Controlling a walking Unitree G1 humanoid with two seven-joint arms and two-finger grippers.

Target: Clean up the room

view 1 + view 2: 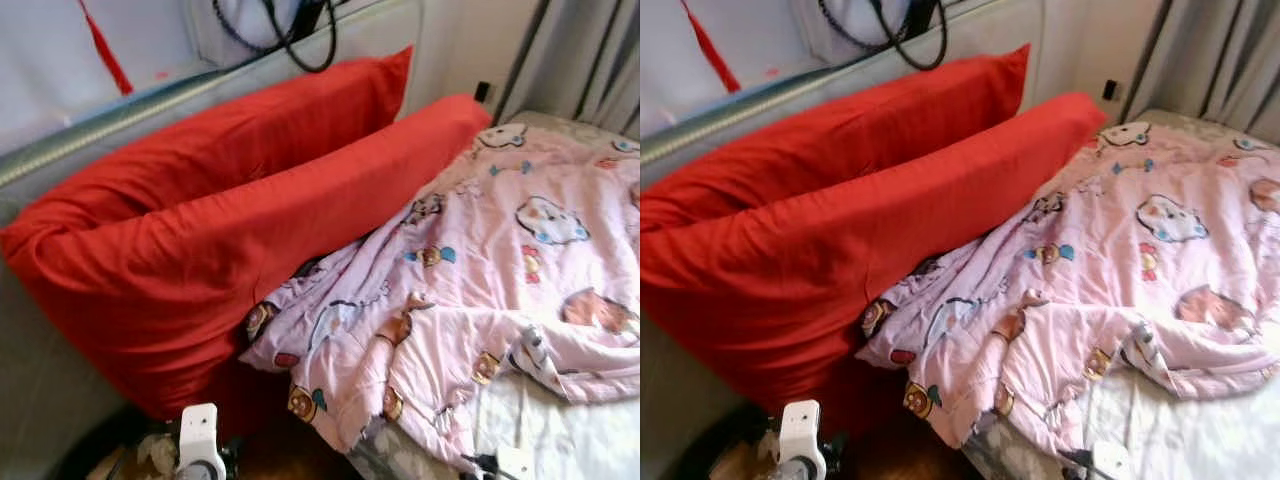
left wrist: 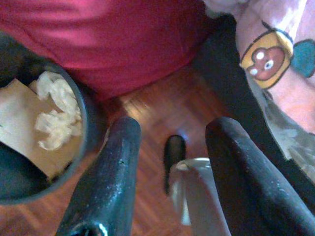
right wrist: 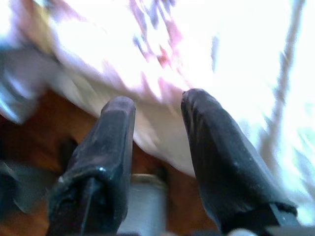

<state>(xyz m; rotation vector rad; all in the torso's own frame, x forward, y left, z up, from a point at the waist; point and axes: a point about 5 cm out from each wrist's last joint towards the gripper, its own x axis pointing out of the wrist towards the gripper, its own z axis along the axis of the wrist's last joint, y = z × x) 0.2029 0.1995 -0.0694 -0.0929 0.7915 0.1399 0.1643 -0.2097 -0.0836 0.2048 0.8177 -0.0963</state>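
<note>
A large red cushion (image 1: 230, 230), folded double, leans against the grey headboard at the left end of the bed. A crumpled pink quilt (image 1: 500, 290) with cartoon bears lies beside it, one corner hanging over the bed's edge. My left gripper (image 2: 174, 130) is open and empty, low over the wooden floor (image 2: 162, 105) between a dark bin (image 2: 84, 123) and the bed. The left wrist (image 1: 198, 445) shows at the bottom edge. My right gripper (image 3: 157, 101) is open with nothing between its fingers, just below the quilt's overhanging edge (image 3: 147, 73); this view is blurred.
The dark bin (image 1: 120, 462) on the floor holds crumpled paper (image 2: 56, 113) and cardboard. Black cables (image 1: 290, 35) hang on the wall above the headboard. Grey curtains (image 1: 590, 60) close off the far right. White bedsheet (image 1: 570, 435) shows under the quilt.
</note>
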